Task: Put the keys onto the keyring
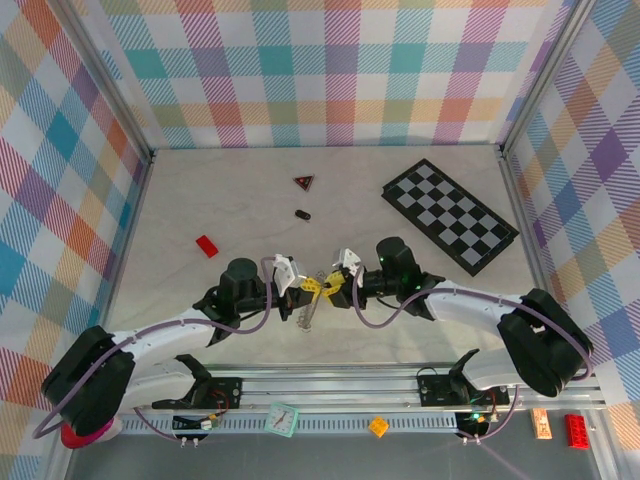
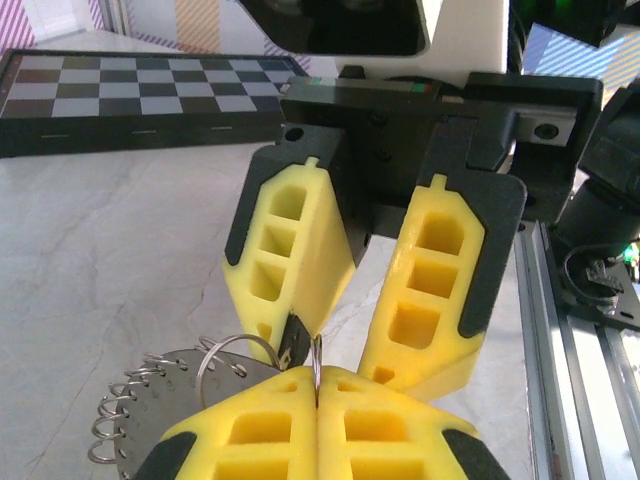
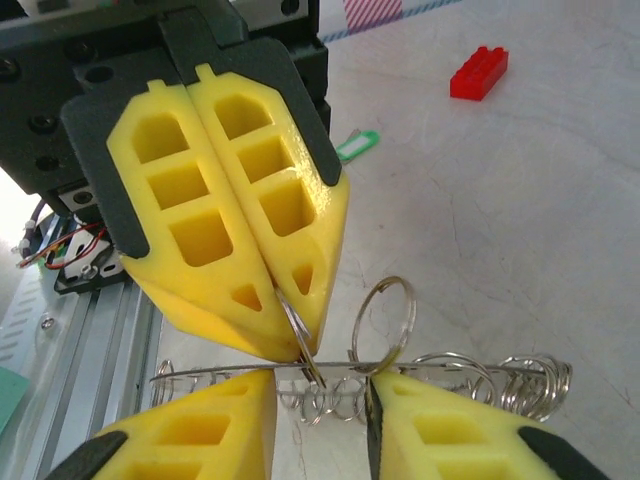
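My left pincer is clamped on the keyring; my right pincer stands half wide facing it, small rings fringing a metal strip.

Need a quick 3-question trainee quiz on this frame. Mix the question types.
1. True or false: the left gripper is shut on the keyring.
2. Which thing lies at the far right in the top view? A) chessboard B) mug C) screwdriver
3. Fill in: the right gripper has its jaws ____.

Key: 1 true; 2 A; 3 open.
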{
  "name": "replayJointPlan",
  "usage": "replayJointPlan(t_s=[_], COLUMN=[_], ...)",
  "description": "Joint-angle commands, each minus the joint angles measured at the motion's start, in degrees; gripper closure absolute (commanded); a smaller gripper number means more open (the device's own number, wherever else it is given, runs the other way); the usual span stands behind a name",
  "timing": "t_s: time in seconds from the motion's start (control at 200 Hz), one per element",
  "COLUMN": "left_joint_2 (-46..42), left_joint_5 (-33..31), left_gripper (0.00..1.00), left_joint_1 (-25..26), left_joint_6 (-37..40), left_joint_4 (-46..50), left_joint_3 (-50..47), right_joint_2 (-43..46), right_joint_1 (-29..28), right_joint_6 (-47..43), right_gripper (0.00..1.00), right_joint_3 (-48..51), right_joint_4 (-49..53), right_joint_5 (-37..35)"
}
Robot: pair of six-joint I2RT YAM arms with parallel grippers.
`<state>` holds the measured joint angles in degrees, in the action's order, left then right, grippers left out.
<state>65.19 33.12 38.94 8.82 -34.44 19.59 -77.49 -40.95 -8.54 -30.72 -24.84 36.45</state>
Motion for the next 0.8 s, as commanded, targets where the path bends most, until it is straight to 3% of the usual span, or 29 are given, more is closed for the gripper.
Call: replayJointPlan(t_s=[0.0,0.245,0.68,0.795], left_joint_2=[1.2,3.4,5.1,5.4], left_joint_5=[3.1,5.8,9.6,10.0], left_gripper=[1.00,1.00,1.00,1.00], left_joint_1=[0.7,-0.3,-1.5,-1.5], left_joint_6=[-2.1,-4.2,-5.8,-5.8], left_joint_4=[-8.8,-15.6,-17.5,-17.5], left_joint_3=[-1.5,-2.7,-2.7,-2.6], right_joint_2=[0.1,0.1,1.8,2.3], right_joint_1=[-0.4,-0.4,-0.3,-0.3], right_joint_6=[0.8,-0.5,-2.5,-2.1], right_gripper=[0.73,0.72,0.86,0.79], right_joint_3=[1.5,3.5,2.6,1.7], right_joint_4=[-10.4,-14.5,-12.7,-11.7], right_joint_5=[0.6,2.4,4.2,4.6])
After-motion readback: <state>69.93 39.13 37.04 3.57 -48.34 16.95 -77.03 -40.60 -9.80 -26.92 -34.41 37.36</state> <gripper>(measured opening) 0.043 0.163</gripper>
